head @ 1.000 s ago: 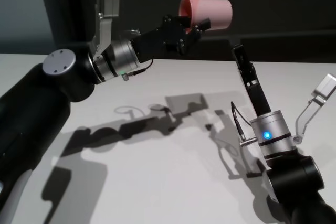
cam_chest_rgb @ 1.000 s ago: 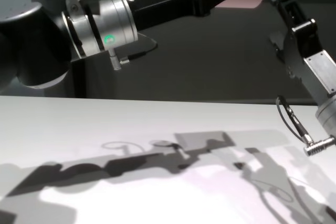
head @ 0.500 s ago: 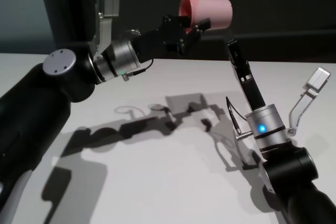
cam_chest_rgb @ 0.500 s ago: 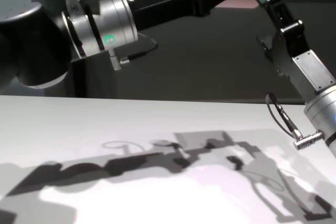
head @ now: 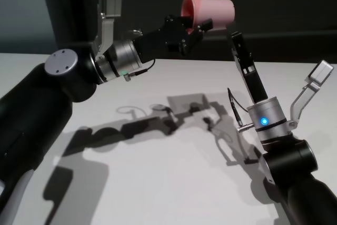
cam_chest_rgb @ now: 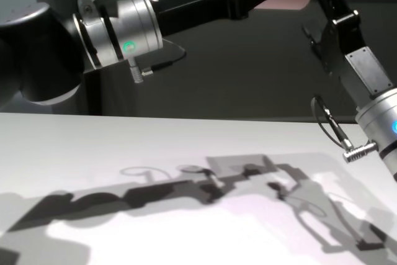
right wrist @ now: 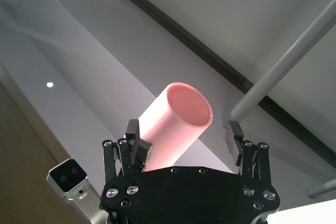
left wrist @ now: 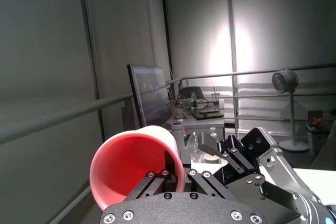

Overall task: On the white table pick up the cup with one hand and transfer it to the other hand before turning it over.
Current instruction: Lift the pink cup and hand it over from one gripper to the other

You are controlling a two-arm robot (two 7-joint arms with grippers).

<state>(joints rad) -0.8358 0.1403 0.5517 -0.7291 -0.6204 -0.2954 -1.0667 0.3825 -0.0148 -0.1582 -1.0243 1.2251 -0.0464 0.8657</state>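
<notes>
High above the surface's (head: 158, 183) far edge, we are gripping the cup (head: 209, 13) by its rim in our left pincer (head: 196, 27) while our released right pincer (right wrist: 184, 145) is nearing its base, risking a knock and drop.

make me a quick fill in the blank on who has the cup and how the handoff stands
1. The pink cup is held by the ____ gripper.
2. The cup is raised above the white table, lying on its ____.
3. The right gripper, rising toward the cup's closed end, has its fingers ____.

Missing words: left; side; open
</notes>
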